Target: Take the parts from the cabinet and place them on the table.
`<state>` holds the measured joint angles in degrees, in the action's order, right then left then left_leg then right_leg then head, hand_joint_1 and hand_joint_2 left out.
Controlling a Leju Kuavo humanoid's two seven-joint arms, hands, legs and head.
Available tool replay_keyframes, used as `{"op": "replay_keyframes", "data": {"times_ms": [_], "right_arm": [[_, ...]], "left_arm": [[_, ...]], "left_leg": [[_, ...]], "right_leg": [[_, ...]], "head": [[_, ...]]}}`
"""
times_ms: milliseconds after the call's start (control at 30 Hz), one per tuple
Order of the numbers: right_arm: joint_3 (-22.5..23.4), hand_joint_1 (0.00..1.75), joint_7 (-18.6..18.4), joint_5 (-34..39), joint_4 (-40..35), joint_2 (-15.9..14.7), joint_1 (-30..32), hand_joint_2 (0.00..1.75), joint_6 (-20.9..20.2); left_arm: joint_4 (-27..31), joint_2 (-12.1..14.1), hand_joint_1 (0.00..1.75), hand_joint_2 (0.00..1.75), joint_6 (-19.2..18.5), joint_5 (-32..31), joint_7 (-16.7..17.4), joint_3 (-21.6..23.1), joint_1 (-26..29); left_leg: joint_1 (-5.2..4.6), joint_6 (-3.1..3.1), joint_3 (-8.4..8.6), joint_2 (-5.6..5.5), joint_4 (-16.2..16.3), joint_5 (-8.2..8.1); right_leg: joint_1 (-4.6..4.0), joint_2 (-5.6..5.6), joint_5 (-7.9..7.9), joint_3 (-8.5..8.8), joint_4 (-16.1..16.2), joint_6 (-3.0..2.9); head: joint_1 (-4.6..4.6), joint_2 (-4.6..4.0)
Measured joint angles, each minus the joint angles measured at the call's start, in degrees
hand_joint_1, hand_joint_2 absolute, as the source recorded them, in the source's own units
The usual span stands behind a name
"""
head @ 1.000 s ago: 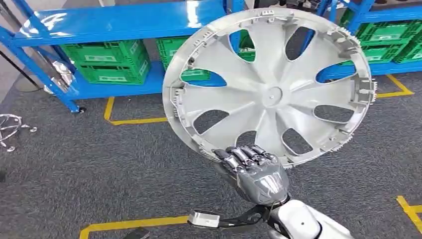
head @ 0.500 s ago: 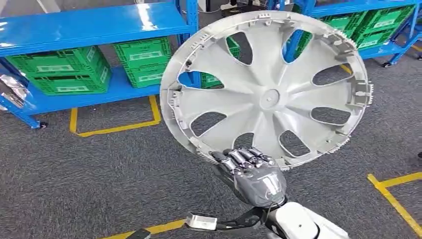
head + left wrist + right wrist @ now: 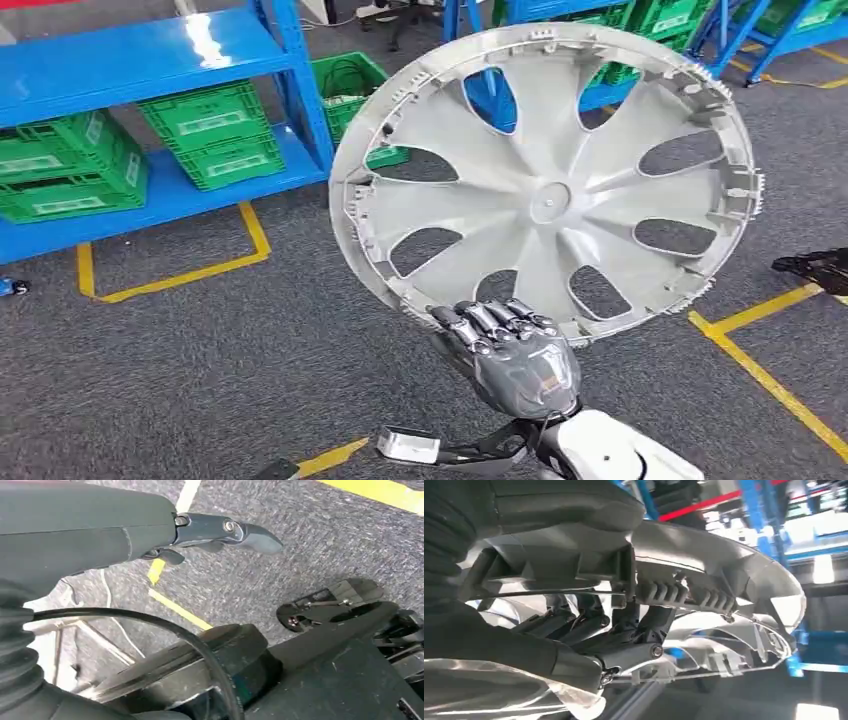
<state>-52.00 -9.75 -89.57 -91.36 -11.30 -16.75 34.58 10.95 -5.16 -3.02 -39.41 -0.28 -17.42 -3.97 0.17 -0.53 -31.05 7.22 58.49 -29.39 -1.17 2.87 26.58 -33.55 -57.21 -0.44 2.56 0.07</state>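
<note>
Head view shows the right hand (image 3: 515, 350) gripping a large silver wheel cover (image 3: 545, 185) by its lower rim, holding it up in front of the robot's body so that its inner face, with ribs and clips around the edge, is turned toward the camera. Judging by this, the pick-up from the cabinet is done for this part, and the carry and set-down are what is left: no table appears ahead, just grey carpet with yellow floor tape (image 3: 765, 375), blue shelving (image 3: 150, 60) and green crates (image 3: 210, 130) behind the cover. The right arm comes up from below with the forearm raised, the back of the hand facing the camera and the fingers (image 3: 490, 318) curled over the rim. In the right wrist view the dark fingers (image 3: 574, 625) wrap the cover's toothed edge from underneath, so the hold looks firm. The left wrist view looks down at the carpet with the left hand (image 3: 210, 532) beside the robot's body; one dark finger sticks out straight, and I cannot tell whether that hand is wide or closed, though nothing appears in it.
</note>
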Motion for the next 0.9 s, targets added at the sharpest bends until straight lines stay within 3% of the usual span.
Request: {"op": "replay_keyframes", "data": {"times_ms": [33,67,133,167,200,233,300,333,367,400,500,533,567,600,633,667,700,733,767,833,867,900], "right_arm": [[0.07,1.75,-0.24,0.0,-0.11,-0.04,0.12,1.75,-0.02],[0.07,1.75,-0.54,0.0,-0.13,-0.09,0.02,1.75,-0.07],[0.07,1.75,-0.7,-0.02,-0.13,-0.15,0.06,1.75,-0.07],[0.07,1.75,-0.7,-0.02,-0.13,-0.17,0.27,1.75,-0.07],[0.0,1.75,-0.7,-0.04,-0.13,-0.31,0.47,1.75,-0.07],[-0.02,1.75,-0.76,-0.07,-0.13,-0.37,0.63,1.75,-0.07],[-0.02,1.75,-1.03,-0.04,-0.15,-0.55,0.81,1.75,-0.07],[-0.02,1.75,-1.31,-0.04,-0.22,-0.65,0.82,1.75,-0.09],[-0.02,1.75,-1.49,-0.04,-0.33,-0.72,0.86,1.75,-0.11],[0.0,1.75,-1.55,-0.02,-0.48,-0.85,0.79,1.75,-0.18],[0.0,1.75,-1.73,-0.07,-0.96,-1.51,1.41,1.75,-0.22],[0.0,1.75,-1.79,-0.07,-1.0,-1.88,1.51,1.75,-0.24],[0.0,1.75,-1.81,-0.07,-1.18,-1.99,1.58,1.75,-0.24],[0.02,1.75,-1.84,-0.07,-1.29,-2.19,1.55,1.75,-0.24],[0.02,1.75,-1.86,-0.07,-1.42,-2.19,1.56,1.75,-0.24],[0.02,1.75,-1.88,-0.07,-1.42,-2.19,1.64,1.75,-0.24],[0.02,1.75,-1.88,-0.07,-1.42,-2.21,1.79,1.75,-0.26],[0.02,1.75,-1.88,-0.07,-1.42,-2.34,1.94,1.75,-0.26],[0.02,1.75,-1.88,-0.07,-1.44,-2.45,2.02,1.75,-0.26],[0.07,1.75,-1.9,-0.04,-1.68,-2.6,2.01,1.75,-0.26],[0.11,1.75,-1.9,-0.04,-1.9,-2.6,1.95,1.75,-0.26],[0.15,1.75,-1.9,-0.04,-1.97,-2.6,1.72,1.75,-0.26]], "left_arm": [[0.02,0.02,0.0,1.75,0.0,-0.11,0.0,0.0,-0.07],[0.02,0.0,0.0,1.75,-0.02,-0.2,0.0,0.0,-0.04],[0.02,-0.07,0.0,1.75,0.0,-0.17,-0.04,0.0,0.04],[0.02,-0.07,0.0,1.75,0.0,-0.17,-0.09,0.0,-0.28],[0.02,-0.04,0.0,1.75,-0.09,-0.2,-0.07,0.0,-0.46],[0.02,-0.07,0.0,1.75,-0.04,-0.24,-0.02,0.0,-0.57],[0.02,-0.09,0.0,1.75,0.07,-0.37,0.42,0.0,-0.58],[0.02,-0.11,0.0,1.75,0.09,-0.52,0.46,0.02,-0.55],[-0.06,-0.43,0.0,1.75,0.07,-0.7,0.61,0.04,-0.39],[-0.07,-0.59,0.0,1.75,0.07,-0.79,0.61,0.04,-0.35],[-0.07,-0.77,0.0,1.75,0.09,-0.9,0.7,0.18,-0.64],[-0.07,-0.99,0.0,1.75,0.07,-0.96,0.7,0.31,-0.68],[-0.04,-0.94,0.0,1.75,0.11,-1.03,0.7,0.35,-0.7],[-0.04,-0.98,0.0,1.75,0.09,-1.05,0.7,0.39,-0.67],[-0.07,-0.98,0.0,1.75,0.11,-1.2,0.7,0.39,-0.58],[-0.05,-0.98,0.0,1.75,0.11,-1.31,0.7,0.39,-0.51],[-0.07,-0.94,0.0,1.75,0.11,-1.38,0.7,0.39,-0.54],[-0.07,-0.92,0.0,1.75,0.11,-1.42,0.68,0.42,-0.56],[-0.04,-0.92,0.0,1.75,0.11,-1.44,0.63,0.44,-0.6],[-0.04,-0.94,0.0,1.75,0.11,-1.46,0.61,0.48,-0.68],[-0.04,-0.96,0.0,1.75,0.11,-1.46,0.61,0.5,-0.66],[-0.04,-0.96,0.0,1.75,0.13,-1.46,0.61,0.52,-0.62]], "left_leg": [[0.25,-0.33,0.16,-2.83,0.76,-0.67],[0.3,-0.42,-0.9,-5.27,3.3,-2.25],[0.37,-0.7,-5.18,-6.89,12.57,-6.57],[0.36,-0.83,-7.03,-7.0,16.47,-7.82],[0.37,-0.94,-7.74,-7.01,17.8,-7.6],[0.38,-0.97,-7.24,-7.02,16.66,-6.12],[0.66,-1.15,-3.61,-7.35,8.31,-0.52],[1.15,-1.57,-1.61,-9.0,3.39,2.03],[1.33,-1.99,-1.14,-11.88,2.37,0.85],[1.55,-1.41,-0.56,-11.94,0.47,0.13],[1.11,-0.15,-1.1,-10.62,1.12,0.38],[1.54,0.36,-1.05,-9.77,0.8,0.62],[1.43,0.68,-1.04,-9.25,0.76,0.69],[1.33,0.97,-1.07,-8.79,0.76,0.7],[1.18,1.08,-1.13,-7.88,0.76,0.63],[1.01,1.11,-1.13,-7.11,0.77,0.6],[0.89,1.23,-1.12,-6.33,0.78,0.52],[0.81,1.28,-1.04,-5.69,0.78,0.47],[0.71,1.34,-0.94,-5.11,0.78,0.35],[0.55,1.35,-0.5,-4.04,0.77,0.08],[0.51,1.24,-0.33,-3.71,0.74,-0.07],[0.04,0.91,-0.48,-3.24,0.91,-0.26]], "right_leg": [[0.36,-0.54,-0.24,0.29,0.44,-0.16],[0.56,-1.12,-0.34,0.37,0.47,-0.42],[0.7,-2.63,-0.38,0.35,0.46,-0.55],[0.69,-3.36,-0.37,0.37,0.43,-0.55],[0.7,-4.09,-0.37,0.41,0.4,-0.55],[0.8,-4.86,-0.37,0.49,0.31,-0.53],[1.21,-6.56,-0.19,0.53,-0.24,-0.2],[1.36,-7.31,0.06,0.4,-0.73,0.2],[1.05,-7.98,0.23,-0.12,-1.31,0.72],[1.18,-8.54,0.19,-0.97,-2.01,0.9],[1.46,-9.99,-0.52,-1.74,-1.47,1.95],[1.51,-9.88,-0.2,-2.34,-1.65,2.08],[1.2,-6.8,1.1,-3.05,-3.34,2.34],[1.2,-5.09,2.81,-4.39,-6.33,2.58],[1.3,-3.8,5.24,-6.94,-11.75,2.79],[1.37,-3.29,7.02,-9.24,-16.45,2.91],[1.39,-3.09,7.72,-10.72,-19.49,2.94],[1.38,-3.04,6.92,-10.74,-19.43,2.87],[1.34,-2.96,5.12,-9.45,-16.94,2.66],[1.05,-1.84,0.28,-3.95,-6.64,1.93],[0.49,0.73,-0.04,-2.03,-2.63,1.46],[-0.3,2.1,0.58,-0.84,-1.61,1.0]], "head": [[0.11,-0.02],[0.35,0.0],[0.7,-0.02],[0.7,-0.02],[0.68,-0.02],[0.68,-0.02],[0.66,-0.02],[0.74,-0.02],[0.74,-0.02],[0.83,-0.02],[0.65,0.0],[0.72,0.0],[0.26,-0.02],[0.02,0.0],[0.11,0.0],[0.07,-0.02],[0.15,0.0],[0.09,0.0],[0.13,0.0],[0.11,0.0],[0.13,-0.02],[0.06,-0.02]]}}
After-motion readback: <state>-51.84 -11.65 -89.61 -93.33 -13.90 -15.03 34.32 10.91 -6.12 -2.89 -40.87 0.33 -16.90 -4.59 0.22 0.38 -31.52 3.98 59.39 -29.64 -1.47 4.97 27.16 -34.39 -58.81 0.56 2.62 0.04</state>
